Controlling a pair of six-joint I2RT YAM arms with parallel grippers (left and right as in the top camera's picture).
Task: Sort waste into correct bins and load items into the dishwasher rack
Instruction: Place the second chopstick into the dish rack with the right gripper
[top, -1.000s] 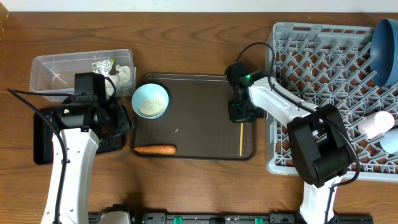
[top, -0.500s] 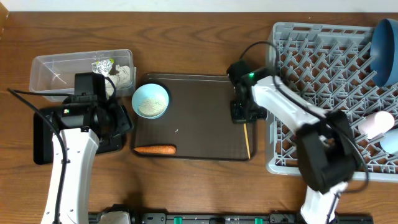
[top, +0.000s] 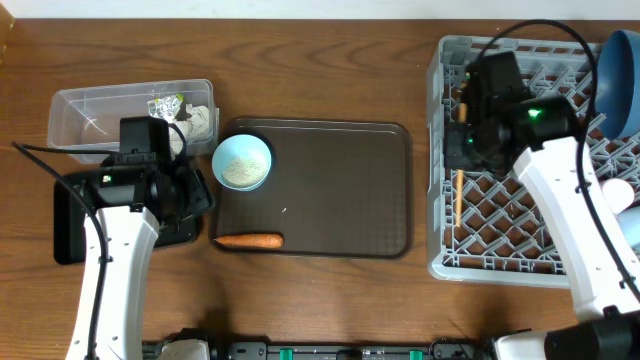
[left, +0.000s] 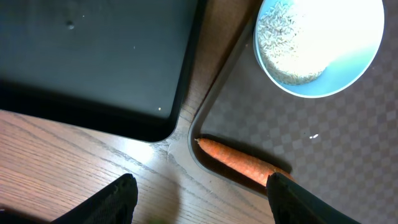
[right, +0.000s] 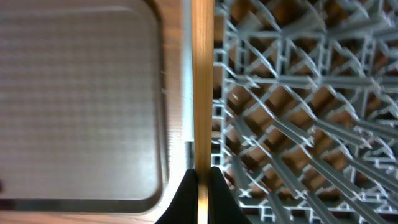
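My right gripper (top: 468, 152) (right: 202, 177) is shut on a wooden chopstick (top: 458, 203) (right: 202, 74) and holds it over the left edge of the grey dishwasher rack (top: 540, 262) (right: 298, 93). My left gripper (top: 190, 200) (left: 202, 193) is open and empty, well above the table beside the orange carrot stick (top: 248, 240) (left: 239, 160). A pale blue bowl (top: 242, 162) (left: 348, 68) holds white rice. The clear tub (top: 90, 110) holds paper wads and the printed wrapper (top: 168, 103). The black tray (top: 70, 225) (left: 93, 56) lies under my left arm.
The carrot and the rice bowl lie on the dark brown serving tray (top: 340, 190) (right: 81, 93). In the rack stand a dark blue plate (top: 620, 80), a pink-white cup (top: 615, 195) and a second pale blue bowl (top: 630, 228) at the right edge.
My right gripper has lifted the chopstick off the brown tray and carried it right, over the rack's left edge. The left arm has not moved.
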